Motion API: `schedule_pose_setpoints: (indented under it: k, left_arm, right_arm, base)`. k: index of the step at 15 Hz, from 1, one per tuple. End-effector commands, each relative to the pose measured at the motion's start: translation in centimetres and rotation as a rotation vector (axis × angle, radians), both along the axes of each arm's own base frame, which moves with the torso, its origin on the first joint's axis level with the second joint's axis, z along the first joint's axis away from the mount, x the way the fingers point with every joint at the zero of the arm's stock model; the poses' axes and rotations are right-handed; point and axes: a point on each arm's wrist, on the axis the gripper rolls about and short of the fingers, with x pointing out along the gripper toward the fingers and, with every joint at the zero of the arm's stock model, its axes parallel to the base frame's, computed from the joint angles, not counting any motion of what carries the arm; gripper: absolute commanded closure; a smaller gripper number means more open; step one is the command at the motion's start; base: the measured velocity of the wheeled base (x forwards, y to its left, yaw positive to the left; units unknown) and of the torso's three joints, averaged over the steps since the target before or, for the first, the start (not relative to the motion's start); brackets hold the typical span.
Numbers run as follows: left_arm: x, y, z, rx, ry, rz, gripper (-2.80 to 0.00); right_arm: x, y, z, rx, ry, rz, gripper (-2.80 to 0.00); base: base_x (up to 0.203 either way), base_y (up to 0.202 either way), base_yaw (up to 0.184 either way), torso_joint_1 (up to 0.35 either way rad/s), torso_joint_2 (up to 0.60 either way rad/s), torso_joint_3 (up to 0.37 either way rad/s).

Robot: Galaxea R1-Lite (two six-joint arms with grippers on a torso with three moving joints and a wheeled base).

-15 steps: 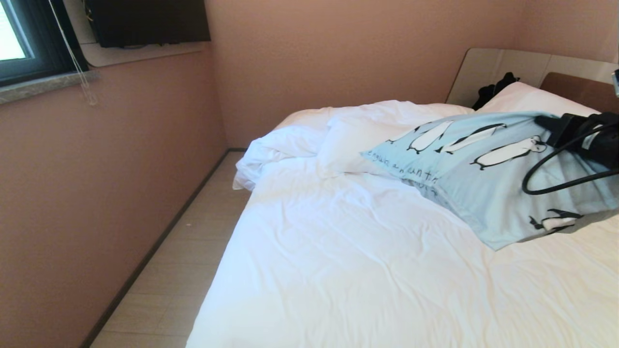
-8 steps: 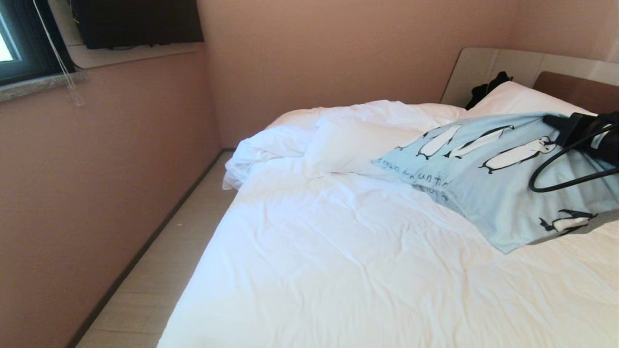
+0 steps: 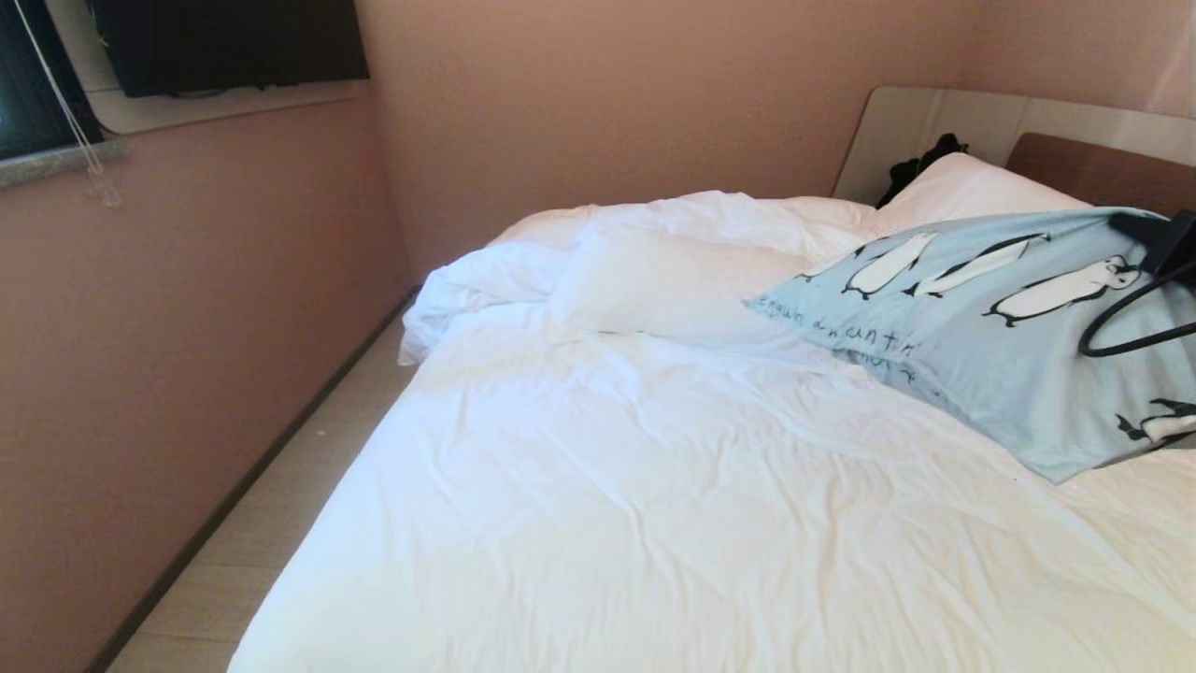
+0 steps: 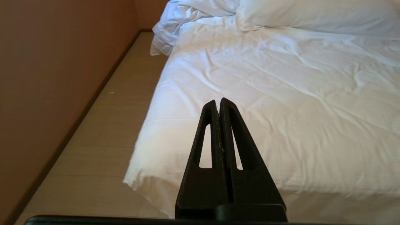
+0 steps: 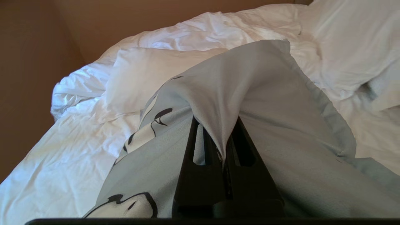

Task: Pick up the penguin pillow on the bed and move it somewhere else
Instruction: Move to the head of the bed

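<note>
Right end effector [image 5: 223, 156]: closed tight on a pinched fold of the penguin pillow [image 3: 990, 327], fabric bunched between the two fingers. In the head view the end effector sits at the far right edge, on the pillow's face.

Pillow position: raised at the held end, far side of the bed [image 3: 598, 505] toward the headboard [image 3: 1093, 168]. Its lower corner droops to the white sheet; I cannot tell whether it touches. A plain white pillow [image 3: 673, 280] lies just beside it, rumpled duvet [image 3: 476, 280] beyond.

Left end effector [image 4: 218, 104]: fingers pressed together, empty, hanging over the near corner of the bed.

Handling judgement: soft, light, no stiffness. It sags from the single grip point and will swing and trail. The cover looks loose on the filling, so I may be holding cloth alone; slip risk is moderate. A hold near a corner seam, not mid-face as now, seems best. Carry high enough for the drooping corner to miss the bedding.

Black cable [image 3: 1121, 327] loops across the pillow face.
</note>
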Motion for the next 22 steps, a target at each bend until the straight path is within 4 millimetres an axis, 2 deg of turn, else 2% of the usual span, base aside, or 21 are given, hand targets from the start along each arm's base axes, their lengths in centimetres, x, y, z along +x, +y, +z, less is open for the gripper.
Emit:
schedule_pose_setpoints:
  k: [1,10,22]
  left_arm:
    - [0.0,0.0,0.0,0.0,0.001,0.001,0.0]
    - [0.0,0.0,0.0,0.002,0.001,0.001,0.0]
    - [0.0,0.0,0.0,0.002,-0.001,0.001,0.0]
  right_arm:
    - [-0.7,-1.6,0.1,-0.007,0.0,0.056,0.0]
    - [-3.5,-6.5,0.5,-0.033,0.003,0.05,0.0]
    - [-5.2,-13.4,0.7,0.138,0.013,0.042,0.0]
  base:
    - [0.0,-0.194,-0.001,0.002,0.01,0.003]
    - [0.0,-0.195,0.001,0.003,0.0,0.003]
    - [0.0,-0.194,0.0,0.004,0.0,0.002]
